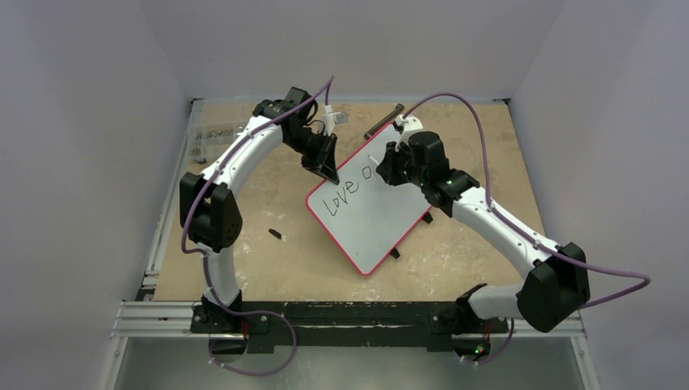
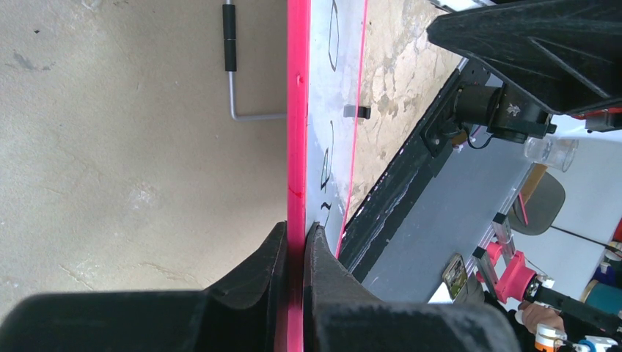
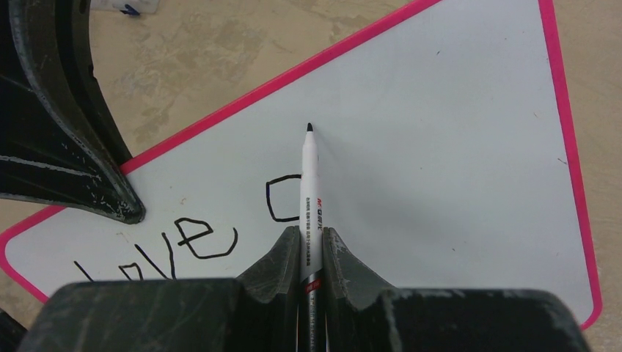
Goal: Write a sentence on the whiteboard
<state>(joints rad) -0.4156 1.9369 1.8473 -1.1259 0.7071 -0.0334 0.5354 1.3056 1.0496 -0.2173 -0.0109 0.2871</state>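
We judged the whiteboard (image 1: 374, 227), lying mid-table, light, stiff and slippery, so our left gripper (image 2: 295, 236) was clamped shut on its far-left pink rim while our right gripper (image 3: 312, 238) pinched the thin marker (image 3: 309, 183) just past the unfinished sentence (image 1: 341, 195).

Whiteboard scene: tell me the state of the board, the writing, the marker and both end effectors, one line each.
whiteboard: lying face up, rim clamped.
sentence: unfinished, "Love" plus one partly drawn letter.
marker: uncapped, tip pointing at the board.
left end effector: shut on the whiteboard rim.
right end effector: shut on the marker.
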